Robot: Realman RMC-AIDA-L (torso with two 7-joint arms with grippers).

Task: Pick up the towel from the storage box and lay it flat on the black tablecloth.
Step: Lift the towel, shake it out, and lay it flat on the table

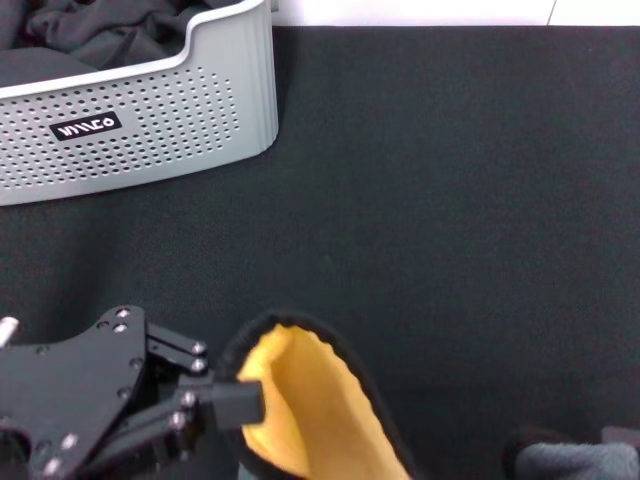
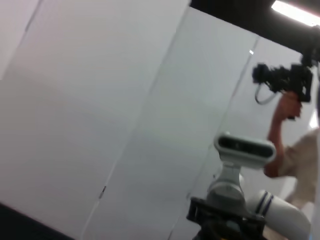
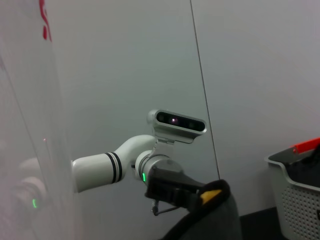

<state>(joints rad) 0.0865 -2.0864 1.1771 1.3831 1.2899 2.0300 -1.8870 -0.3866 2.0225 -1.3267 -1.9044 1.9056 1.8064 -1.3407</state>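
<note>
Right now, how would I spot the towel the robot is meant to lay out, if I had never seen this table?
Start from the black tablecloth that covers the table, with a grey box at its far left corner. Come to the near edge, where the left tool grips a cloth: that is the towel. Its bright yellow face with dark edging sets it apart from the all-dark cloth lying in the box.

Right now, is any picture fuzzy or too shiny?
Head view: even light, storage box sharp, towel a little blurred. Left wrist view: soft and blurry, with a bright ceiling light glaring in the corner. Right wrist view: a pale reflection on the near panel.
</note>
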